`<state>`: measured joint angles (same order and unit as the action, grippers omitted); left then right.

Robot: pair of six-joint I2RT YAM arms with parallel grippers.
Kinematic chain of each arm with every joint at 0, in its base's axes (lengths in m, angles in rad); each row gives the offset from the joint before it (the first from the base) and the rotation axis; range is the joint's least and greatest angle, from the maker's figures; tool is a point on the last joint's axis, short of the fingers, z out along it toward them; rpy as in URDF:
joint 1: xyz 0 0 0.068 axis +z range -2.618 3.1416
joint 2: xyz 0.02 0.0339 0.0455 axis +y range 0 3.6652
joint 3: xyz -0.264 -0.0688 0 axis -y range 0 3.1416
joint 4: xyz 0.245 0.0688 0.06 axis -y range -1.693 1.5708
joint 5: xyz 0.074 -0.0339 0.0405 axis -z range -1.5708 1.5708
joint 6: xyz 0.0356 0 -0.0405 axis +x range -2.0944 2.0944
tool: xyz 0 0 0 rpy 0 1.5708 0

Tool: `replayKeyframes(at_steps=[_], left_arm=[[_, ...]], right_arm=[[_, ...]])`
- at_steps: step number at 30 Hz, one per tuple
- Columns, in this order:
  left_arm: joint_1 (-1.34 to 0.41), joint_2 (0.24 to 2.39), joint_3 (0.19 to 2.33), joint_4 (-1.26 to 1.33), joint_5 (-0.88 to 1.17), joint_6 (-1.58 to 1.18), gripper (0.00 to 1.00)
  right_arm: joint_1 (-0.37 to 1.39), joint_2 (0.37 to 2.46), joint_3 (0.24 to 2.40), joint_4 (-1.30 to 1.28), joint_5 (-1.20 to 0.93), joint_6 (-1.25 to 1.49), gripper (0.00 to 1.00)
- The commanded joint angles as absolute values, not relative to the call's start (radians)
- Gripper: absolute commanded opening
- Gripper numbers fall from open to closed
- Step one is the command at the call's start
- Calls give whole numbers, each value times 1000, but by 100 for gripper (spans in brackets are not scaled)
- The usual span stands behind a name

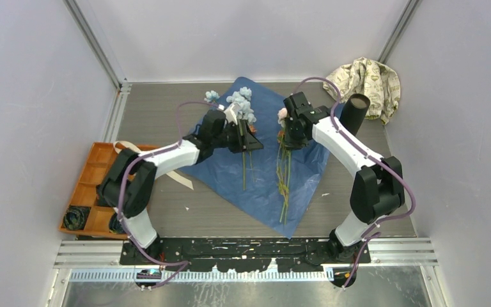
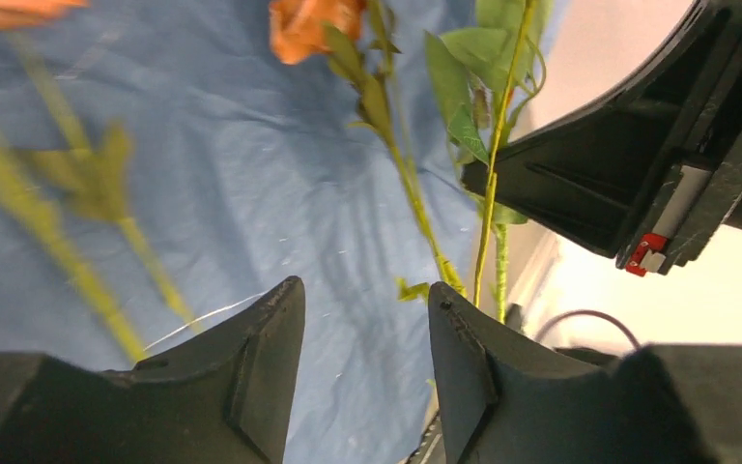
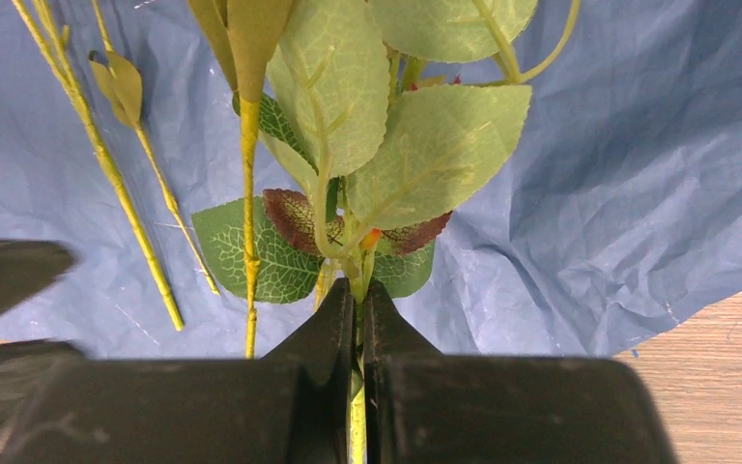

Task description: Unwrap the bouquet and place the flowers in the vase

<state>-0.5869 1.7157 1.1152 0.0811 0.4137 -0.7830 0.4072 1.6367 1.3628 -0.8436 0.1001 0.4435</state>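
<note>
Two states — right gripper (image 3: 359,314) clamps flowers (image 3: 425,155), left gripper (image 2: 365,302) half-open over paper (image 2: 232,193).

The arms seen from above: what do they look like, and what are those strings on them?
The left arm and right arm have white tubular links between chunky black joints. A thin lilac cable loops along each. The left pincer and right pincer are black, with two wedge-shaped fingers.

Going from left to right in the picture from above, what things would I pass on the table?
Orange tray, pale blue flowers, long green stems, black vase. The blue paper and beige cloth overlap others, so they're left out.
</note>
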Motion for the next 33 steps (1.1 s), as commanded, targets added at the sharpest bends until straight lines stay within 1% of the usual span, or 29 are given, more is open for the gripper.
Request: replayKeyframes(at_steps=[1,4,7,11,16,19,27,33], left_arm=[[-598,1839,1038,701,653,-1058,52],[-606,1935,1042,894,702,-1181,52],[-616,1984,1048,962,701,-1219,52],[-623,1981,1019,1038,685,-1232,52],[-624,1922,932,1116,649,-1209,52],[-635,1921,918,1121,658,-1189,52],[-708,1972,963,1133,672,-1154,53],[-732,1974,973,1033,663,-1086,52]], right_arm=[[419,1549,1373,-814,86,445,1],[422,1546,1367,-810,84,448,1],[426,1548,1367,-804,83,451,1],[429,1567,1365,-798,83,452,1],[429,1584,1357,-784,89,454,1],[429,1585,1355,-777,83,455,1],[431,1593,1370,-776,76,457,1],[443,1572,1392,-776,63,469,1]])
